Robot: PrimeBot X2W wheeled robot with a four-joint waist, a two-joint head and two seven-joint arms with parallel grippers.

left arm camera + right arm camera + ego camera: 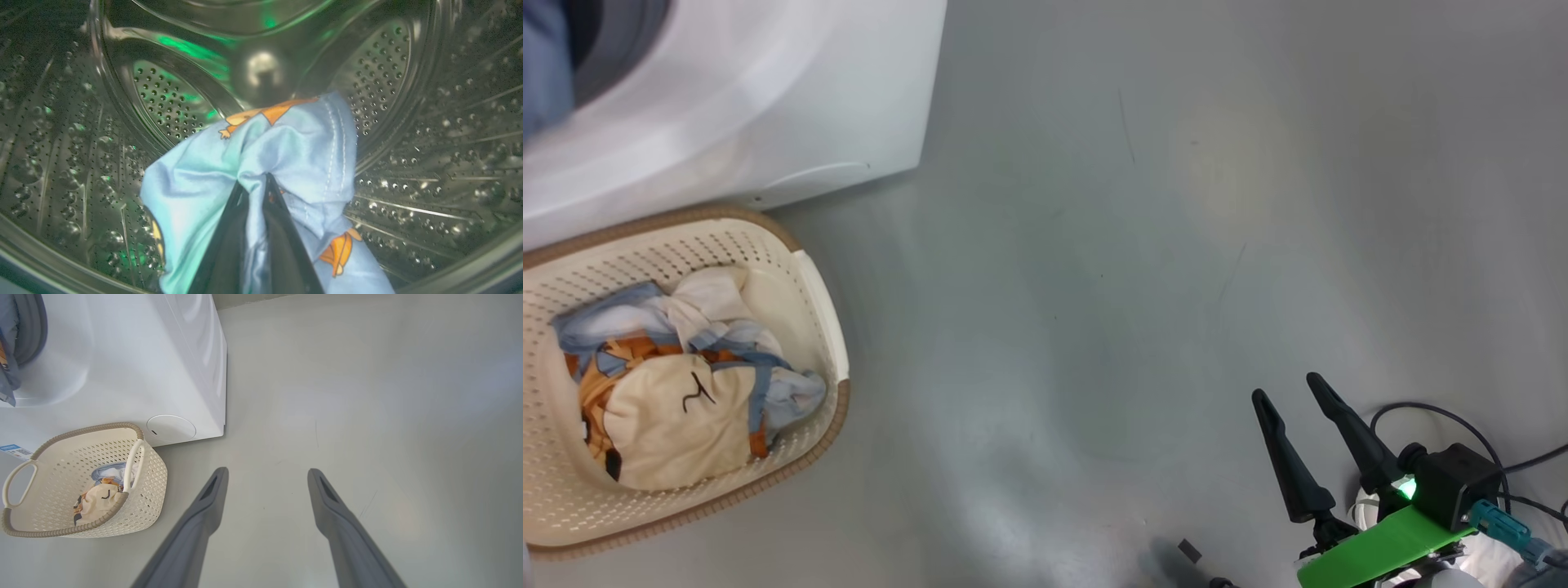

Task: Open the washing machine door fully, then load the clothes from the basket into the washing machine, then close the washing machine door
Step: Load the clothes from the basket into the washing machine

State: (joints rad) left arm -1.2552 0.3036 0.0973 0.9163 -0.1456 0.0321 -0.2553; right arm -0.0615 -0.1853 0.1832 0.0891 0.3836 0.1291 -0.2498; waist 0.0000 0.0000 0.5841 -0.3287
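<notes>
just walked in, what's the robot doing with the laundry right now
It is loading laundry. The left gripper is inside the steel perforated drum of the white washing machine, jaws shut on a light blue garment with orange prints. More blue and cream clothes lie in the cream perforated basket beside the machine. The right gripper hangs open over the grey floor.

Left gripper [256,181] pinched, right gripper [1286,386] spread.

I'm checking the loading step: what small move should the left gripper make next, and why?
Probably open the left gripper and let go: it is shut on the blue garment, already inside the steel drum, and more clothes wait in the basket.
</notes>
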